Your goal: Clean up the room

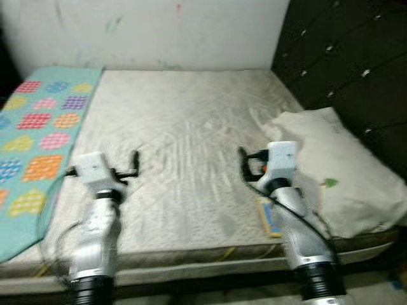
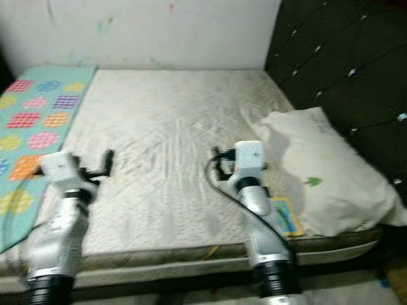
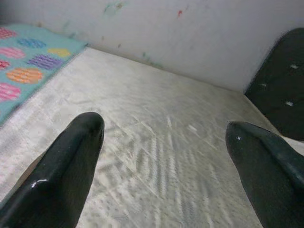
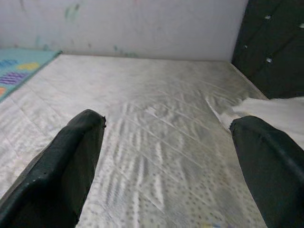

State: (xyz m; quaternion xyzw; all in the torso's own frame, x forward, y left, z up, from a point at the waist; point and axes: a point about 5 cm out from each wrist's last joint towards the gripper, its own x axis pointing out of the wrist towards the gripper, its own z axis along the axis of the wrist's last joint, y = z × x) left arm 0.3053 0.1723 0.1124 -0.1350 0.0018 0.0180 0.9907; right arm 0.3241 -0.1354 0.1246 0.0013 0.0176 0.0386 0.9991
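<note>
- Bare quilted beige mattress (image 1: 184, 146); crumpled white pillow (image 1: 337, 171) by dark tufted headboard (image 1: 356, 57), teal patterned blanket (image 1: 38, 140) at left edge, small colourful book (image 2: 284, 216) near front edge.
- Tidying looks barely begun: all three still loose.
- Left gripper (image 3: 166, 142) and right gripper (image 4: 166, 137) hover above mattress, fingers spread wide, holding nothing.
</note>
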